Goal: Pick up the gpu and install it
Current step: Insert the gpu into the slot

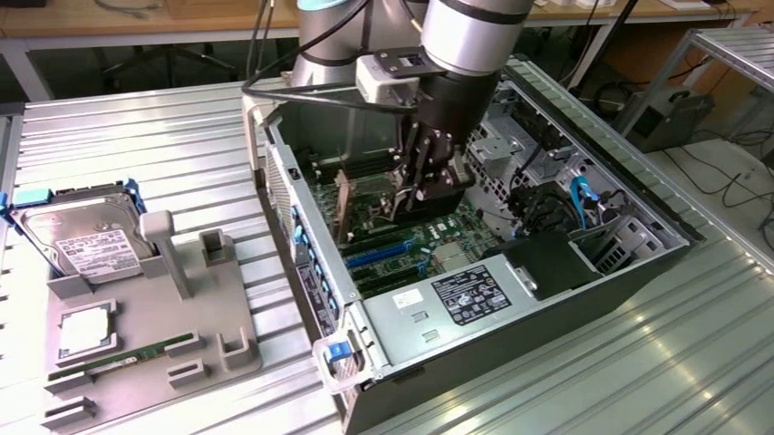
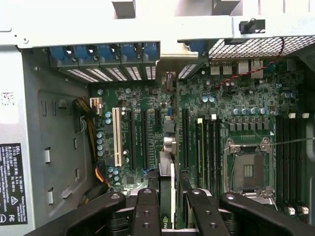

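My gripper [image 1: 423, 181] is down inside the open computer case [image 1: 308, 245], shut on the gpu [image 1: 358, 207]. In the exterior view the card stands on edge over the motherboard [image 1: 405, 249], just above the blue expansion slots [image 1: 369, 256]. The wrist view shows the gpu [image 2: 167, 164] edge-on between my two black fingers [image 2: 146, 206]. Its silver bracket [image 2: 171, 59] reaches the slot openings in the case's rear wall. The card runs along the long slots, between a blue-tipped slot [image 2: 151, 130] and a black slot [image 2: 185, 135]. Whether it is seated I cannot tell.
A grey fixture [image 1: 181, 299] at the exterior view's left holds a silver hard drive [image 1: 91, 240], a green memory stick [image 1: 121, 355] and a small silver square part [image 1: 82, 331]. Inside the case are the power supply [image 1: 478, 294], the drive cage [image 1: 617, 240], the CPU socket [image 2: 248, 169] and a white slot [image 2: 117, 137].
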You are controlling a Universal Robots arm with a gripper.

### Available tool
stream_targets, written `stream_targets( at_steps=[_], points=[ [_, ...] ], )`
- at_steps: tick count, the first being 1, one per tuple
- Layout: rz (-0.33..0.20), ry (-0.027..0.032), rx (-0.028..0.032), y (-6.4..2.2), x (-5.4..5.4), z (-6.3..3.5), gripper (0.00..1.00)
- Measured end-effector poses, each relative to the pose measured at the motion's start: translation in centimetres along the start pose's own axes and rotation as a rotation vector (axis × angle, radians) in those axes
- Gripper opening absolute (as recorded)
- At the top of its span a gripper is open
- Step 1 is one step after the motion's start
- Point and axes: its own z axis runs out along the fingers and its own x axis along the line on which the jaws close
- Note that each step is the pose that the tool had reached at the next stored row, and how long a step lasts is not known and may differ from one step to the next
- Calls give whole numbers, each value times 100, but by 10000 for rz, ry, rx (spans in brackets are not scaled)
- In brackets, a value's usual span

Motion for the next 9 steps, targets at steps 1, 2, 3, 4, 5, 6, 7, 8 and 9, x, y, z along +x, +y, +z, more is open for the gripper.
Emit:
stream_targets(
  at_steps=[1,2,3,4,5,6,7,8,9],
  points=[
    [-12,0,8,-1,-5,26,26],
    [-24,2,13,-2,-10,44,26],
    [-31,3,17,-2,-14,56,26],
    [-46,2,25,-2,-20,78,26],
    [-65,2,36,-3,-27,105,26],
    [-79,3,48,-4,-36,134,26],
    [-86,1,56,-5,-43,160,26],
    [-87,1,58,-5,-47,179,26],
    [-87,2,59,-5,-50,197,26]
  ],
)
